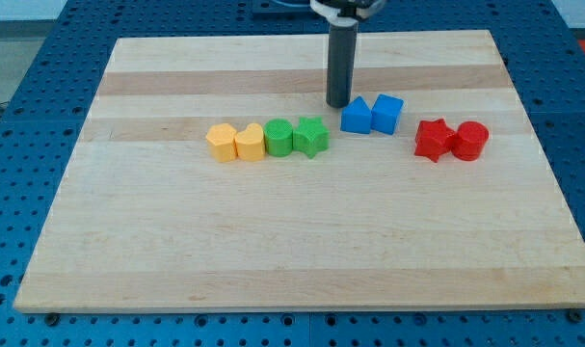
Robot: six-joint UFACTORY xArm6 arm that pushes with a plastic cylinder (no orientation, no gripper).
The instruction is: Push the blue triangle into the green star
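Note:
The blue triangle [356, 116] sits on the wooden board [302, 241] just right of centre, touching a blue cube [387, 114] on its right. The green star [311, 137] lies a short gap to the triangle's lower left, at the right end of a row. My tip [338, 103] stands on the board just left of and slightly above the blue triangle, close to its upper left edge, and up and right of the green star.
A green cylinder [279, 138] touches the star's left side, then a yellow heart-like block [249, 143] and a yellow hexagon-like block [221, 142]. A red star [432, 140] and red cylinder [470, 141] sit at the view's right.

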